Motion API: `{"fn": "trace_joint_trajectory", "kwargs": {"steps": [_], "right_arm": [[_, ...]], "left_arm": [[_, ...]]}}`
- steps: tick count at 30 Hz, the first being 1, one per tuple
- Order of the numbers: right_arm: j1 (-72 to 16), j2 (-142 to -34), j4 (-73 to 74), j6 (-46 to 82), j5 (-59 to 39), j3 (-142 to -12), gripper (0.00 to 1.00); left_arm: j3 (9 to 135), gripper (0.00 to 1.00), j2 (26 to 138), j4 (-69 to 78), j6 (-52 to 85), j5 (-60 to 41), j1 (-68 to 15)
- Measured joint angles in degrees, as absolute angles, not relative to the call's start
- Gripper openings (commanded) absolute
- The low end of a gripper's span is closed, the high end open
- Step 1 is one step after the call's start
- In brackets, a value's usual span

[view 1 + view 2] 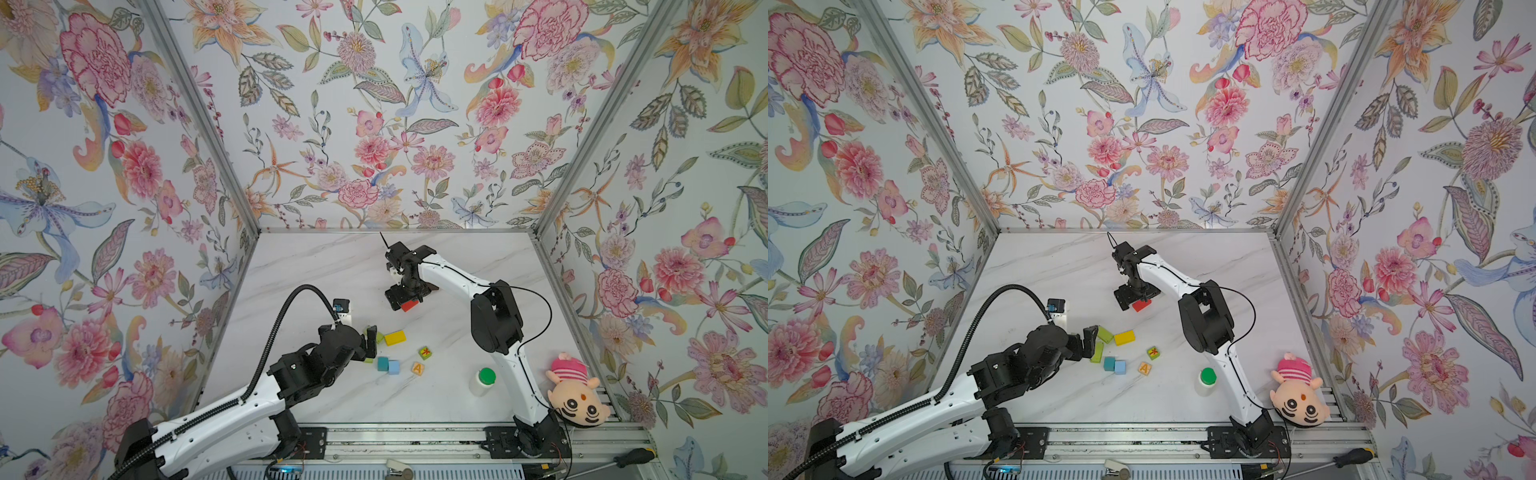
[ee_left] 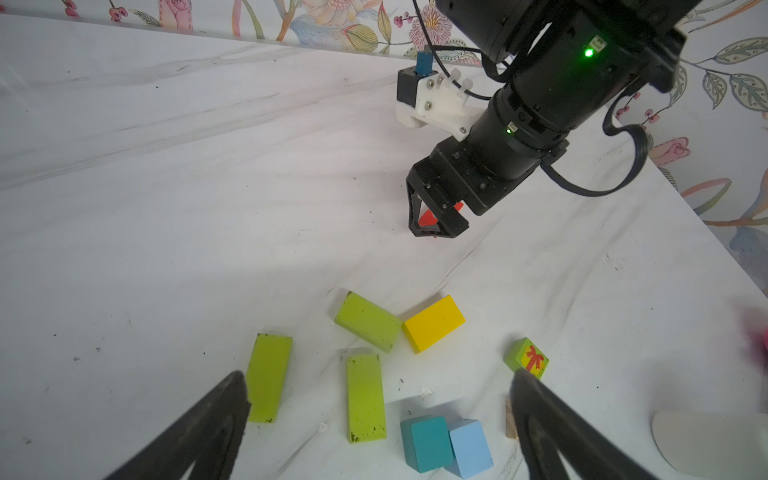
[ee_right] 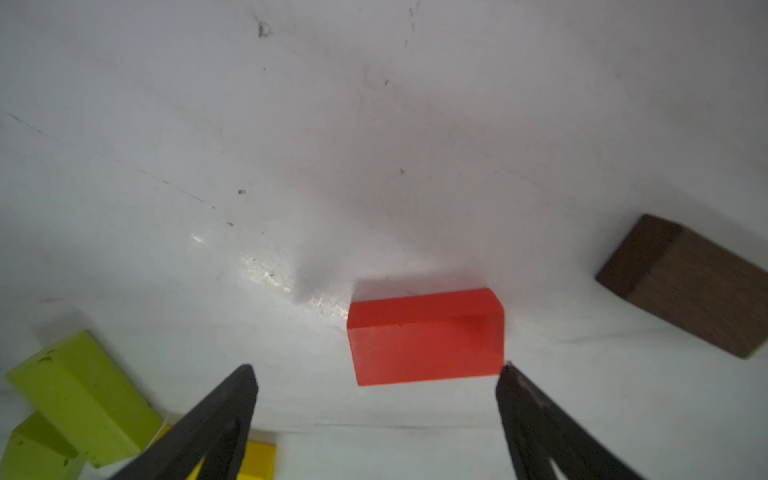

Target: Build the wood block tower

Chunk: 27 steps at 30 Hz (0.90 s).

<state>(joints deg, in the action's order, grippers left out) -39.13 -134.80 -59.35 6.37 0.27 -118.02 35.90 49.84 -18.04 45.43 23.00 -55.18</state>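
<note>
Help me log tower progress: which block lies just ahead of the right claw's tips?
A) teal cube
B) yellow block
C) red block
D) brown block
C: in the right wrist view the red block lies flat just beyond the tips of the right claw, which is open and holds nothing.

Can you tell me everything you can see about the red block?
The red block is a plain, smooth, painted oblong that looks wooden. It lies flat on the white marbled table, alone and not stacked. The right gripper hangs open just over it; whether one fingertip touches its corner is unclear. The brown block lies apart beside it.
</note>
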Motion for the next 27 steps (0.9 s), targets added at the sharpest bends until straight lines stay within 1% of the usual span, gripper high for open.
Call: {"fn": "trace_joint_trajectory", "kwargs": {"steps": [11, 15, 22, 27], "right_arm": [[-38.79, -136.57, -59.33, 5.72, 2.42, -118.08, 0.93], [-38.52, -137.05, -59.35, 5.54, 2.48, -118.08, 0.92], [-38.48, -137.25, -59.35, 4.86, 2.46, -118.8, 0.83], [-38.48, -137.32, -59.33, 4.62, 2.39, -118.93, 0.75]], "left_arm": [[35.9, 0.99, 49.93, -18.41, 43.7, 23.27, -55.18], [35.92, 0.99, 49.93, -18.41, 42.85, 23.44, -55.18], [35.92, 0.99, 49.93, -18.41, 41.76, 24.1, -55.16], [35.92, 0.99, 50.15, -18.41, 41.32, 24.36, -55.13]]}}
